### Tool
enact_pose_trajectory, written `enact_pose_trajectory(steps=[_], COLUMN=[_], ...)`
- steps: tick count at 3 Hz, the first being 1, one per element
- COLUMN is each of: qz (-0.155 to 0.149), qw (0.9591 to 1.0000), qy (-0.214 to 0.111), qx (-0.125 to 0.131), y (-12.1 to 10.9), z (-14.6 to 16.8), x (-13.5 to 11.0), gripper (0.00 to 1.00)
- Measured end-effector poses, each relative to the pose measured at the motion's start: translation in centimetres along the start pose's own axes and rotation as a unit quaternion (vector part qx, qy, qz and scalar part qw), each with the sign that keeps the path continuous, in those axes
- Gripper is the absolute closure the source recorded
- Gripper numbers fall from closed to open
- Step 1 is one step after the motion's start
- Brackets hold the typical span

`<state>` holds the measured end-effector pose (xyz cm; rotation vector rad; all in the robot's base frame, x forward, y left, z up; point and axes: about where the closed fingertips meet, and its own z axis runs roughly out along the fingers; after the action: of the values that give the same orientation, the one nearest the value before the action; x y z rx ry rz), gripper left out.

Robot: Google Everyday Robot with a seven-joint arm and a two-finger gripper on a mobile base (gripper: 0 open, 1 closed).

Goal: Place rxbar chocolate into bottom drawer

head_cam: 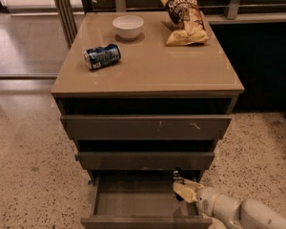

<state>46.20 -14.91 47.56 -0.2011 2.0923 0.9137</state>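
A white bowl (128,26) was set upright near the back of the cabinet top (152,75), left of centre. A blue soda can (102,56) was laid on its side in front of the bowl and further left, apart from it. A chip bag (185,19) was standing upright at the back right corner. Under the top, the top drawer (145,127) and the middle drawer (145,160) were stacked, a dark gap showing above each front. The cabinet was surrounded by a speckled floor (28,151). The gripper (183,189) was found low at the right, just below the middle drawer's front.
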Motion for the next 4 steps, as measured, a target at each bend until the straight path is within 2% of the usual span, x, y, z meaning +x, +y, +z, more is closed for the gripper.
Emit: enact_pose_trajectory(steps=[1, 2, 3, 4], qz=[0.050, 0.054, 0.075, 0.114], qw=[0.9985, 0.9981, 0.9962, 0.9909], qy=[0.023, 0.028, 0.043, 0.070], qx=[-0.008, -0.009, -0.001, 0.017], y=[-2.4, -2.8, -3.1, -6.2], z=[2.1, 2.4, 3.1, 5.5], x=[3.7, 4.4, 5.5, 8.8], gripper=[1.00, 1.00, 1.00, 1.00])
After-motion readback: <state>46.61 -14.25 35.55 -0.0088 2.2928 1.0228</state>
